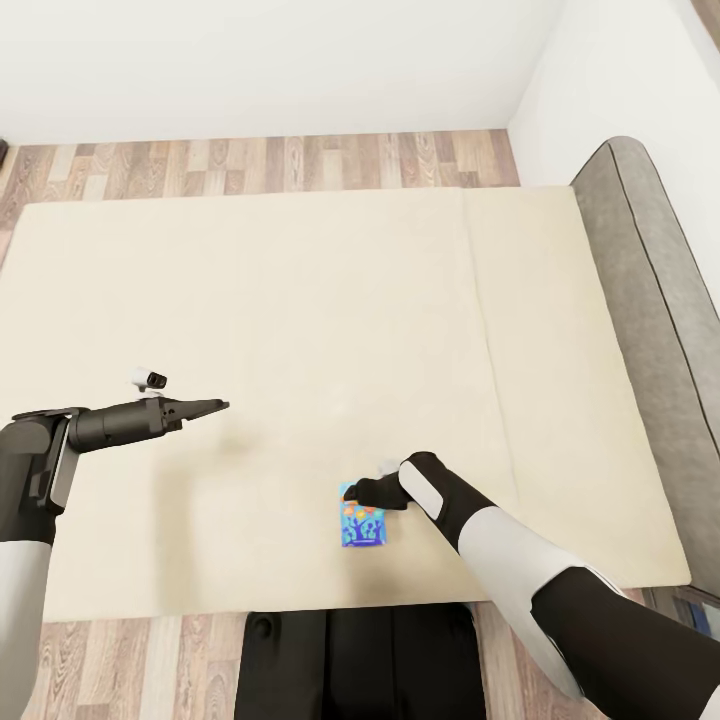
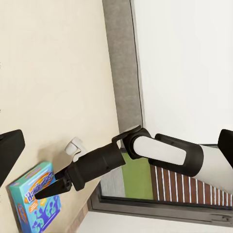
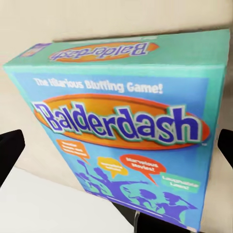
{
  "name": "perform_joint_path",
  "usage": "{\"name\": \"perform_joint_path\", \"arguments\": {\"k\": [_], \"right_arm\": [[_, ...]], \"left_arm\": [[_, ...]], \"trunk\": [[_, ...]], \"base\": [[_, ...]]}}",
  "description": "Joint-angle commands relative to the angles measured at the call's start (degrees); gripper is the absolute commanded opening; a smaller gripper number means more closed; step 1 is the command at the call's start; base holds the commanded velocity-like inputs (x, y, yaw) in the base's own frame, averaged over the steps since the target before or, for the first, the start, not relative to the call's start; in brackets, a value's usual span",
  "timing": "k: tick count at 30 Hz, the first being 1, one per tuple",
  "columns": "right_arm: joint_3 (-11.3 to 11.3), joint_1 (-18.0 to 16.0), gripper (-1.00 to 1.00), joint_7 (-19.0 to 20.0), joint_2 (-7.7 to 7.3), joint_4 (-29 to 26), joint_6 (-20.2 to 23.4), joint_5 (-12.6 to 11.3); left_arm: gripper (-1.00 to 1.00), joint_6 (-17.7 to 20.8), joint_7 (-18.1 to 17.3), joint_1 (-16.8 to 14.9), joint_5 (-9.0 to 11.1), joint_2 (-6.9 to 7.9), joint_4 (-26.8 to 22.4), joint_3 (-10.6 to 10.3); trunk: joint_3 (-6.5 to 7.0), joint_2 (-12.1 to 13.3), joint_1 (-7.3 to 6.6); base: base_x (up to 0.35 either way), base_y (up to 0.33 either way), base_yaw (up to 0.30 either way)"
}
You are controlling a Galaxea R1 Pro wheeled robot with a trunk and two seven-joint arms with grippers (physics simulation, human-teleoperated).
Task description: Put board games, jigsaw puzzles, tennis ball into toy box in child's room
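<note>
Lying flat on the beige bed (image 1: 300, 300), low in the frame and a little right of centre: one blue board game (image 1: 363, 523), its cover reading "Balderdash" in the right wrist view (image 3: 121, 126). Probably light, stiff cardboard with a smooth printed skin — likely slippery under hard pads, and thin enough to dent if pinched at mid-panel. Best taken across the short width, over the two long edges, close to the middle so as not to swing. Right gripper (image 1: 378, 492) poised at the upper edge of the box, dark fingers (image 3: 10, 153) spread wide at either side of the wrist picture and closed on nothing; whether touching the box cannot be told. Left gripper (image 1: 212, 406) held out over bare mattress at centre left, well apart from the game; tips near together in the head view, spread in the wrist view, so not to be judged, with nothing between them. Grey headboard (image 1: 650, 330) along the right edge, wood floor (image 1: 250, 165) across the top — nothing standing in the way around the box. Soft mattress may give under a downward press, so the low edges could be awkward to get beneath.
</note>
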Motion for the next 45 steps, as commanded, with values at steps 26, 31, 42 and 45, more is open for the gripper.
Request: {"name": "perform_joint_path", "arguments": {"k": [26,31,42,45], "right_arm": [[0.25,-0.04,1.00,-0.28,0.00,0.23,-2.87,-0.54],[0.24,-0.04,1.00,-0.28,0.00,0.30,-3.07,-0.55],[0.24,-0.04,1.00,-0.22,0.00,0.33,-3.14,-0.55],[0.25,-0.04,1.00,-0.21,0.00,0.33,-3.14,-0.55]], "left_arm": [[1.00,0.63,-0.23,-0.01,-0.04,0.03,-0.02,-0.01],[1.00,0.61,-0.23,-0.01,-0.04,0.03,-0.02,0.00],[1.00,0.62,-0.23,-0.01,-0.04,0.03,-0.02,0.00],[1.00,0.60,-0.23,-0.01,-0.04,0.03,-0.02,0.00]], "trunk": [[-0.06,-0.09,0.03],[-0.06,-0.09,0.03],[-0.06,-0.09,0.03],[-0.06,-0.09,0.03]], "base": [[0.000,0.032,0.000],[0.000,0.000,0.000],[0.000,0.000,0.000],[0.000,0.000,0.000]]}}
